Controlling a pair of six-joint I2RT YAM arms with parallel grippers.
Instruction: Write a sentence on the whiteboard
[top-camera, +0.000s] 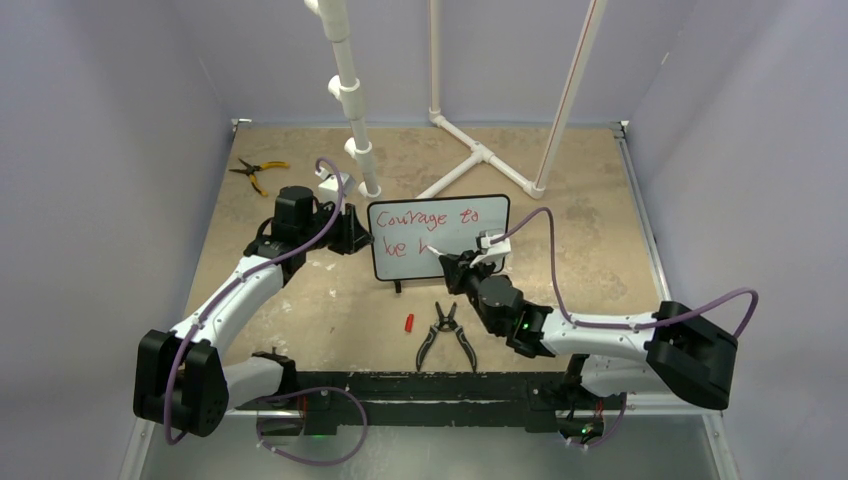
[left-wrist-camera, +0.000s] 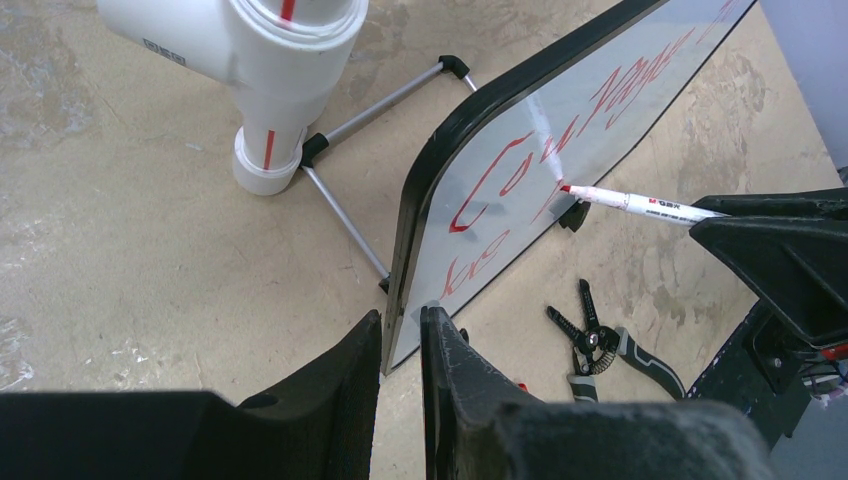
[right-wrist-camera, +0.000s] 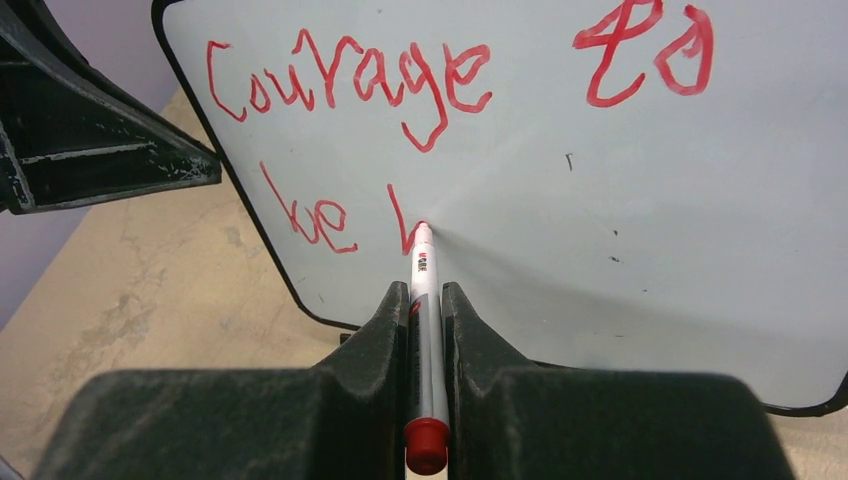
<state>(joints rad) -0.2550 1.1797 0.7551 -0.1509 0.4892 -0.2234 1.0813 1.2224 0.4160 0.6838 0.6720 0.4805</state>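
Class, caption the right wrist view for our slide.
Right tool holds red-capped white marker against black-framed whiteboard, mid red sentence.

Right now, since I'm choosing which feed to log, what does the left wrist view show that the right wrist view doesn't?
Only the left wrist view: the white PVC pipe foot, the metal stand rods behind the board, and black-handled pliers. Only the right wrist view: the sentence head-on, reading "Courage to", then "be" and one started stroke, plus the red rear end of the marker held in the right gripper. Both: the whiteboard, red writing, and the marker tip touching the board.
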